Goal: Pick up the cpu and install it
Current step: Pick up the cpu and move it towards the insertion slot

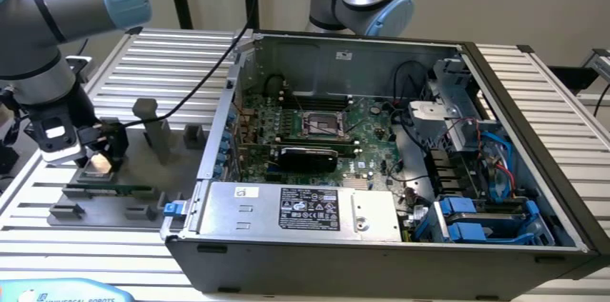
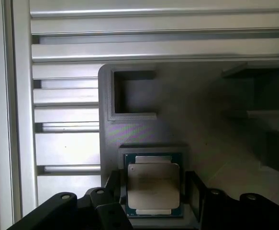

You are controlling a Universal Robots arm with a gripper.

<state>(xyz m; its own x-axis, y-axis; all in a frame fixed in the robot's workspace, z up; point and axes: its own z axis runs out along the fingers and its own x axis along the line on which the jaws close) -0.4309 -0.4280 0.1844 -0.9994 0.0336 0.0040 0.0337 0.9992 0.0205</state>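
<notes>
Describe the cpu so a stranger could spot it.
At the exterior view's left, beside the open black computer case, lies a grey fixture plate. On it sits the cpu, a flat square silver-topped chip, unlike the long green memory stick beside it.

cpu [image 2: 153,184] in grey fixture [image 2: 177,120], fingers [image 2: 192,189] flanking it

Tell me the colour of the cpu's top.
The cpu top is silver-grey; wrist view shows it best.

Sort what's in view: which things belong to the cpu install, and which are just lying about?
Job: cpu, seated in the grey fixture; gripper, jaws open astride it; motherboard socket.
Lying about: memory stick; upright fixture blocks; power supply.
</notes>
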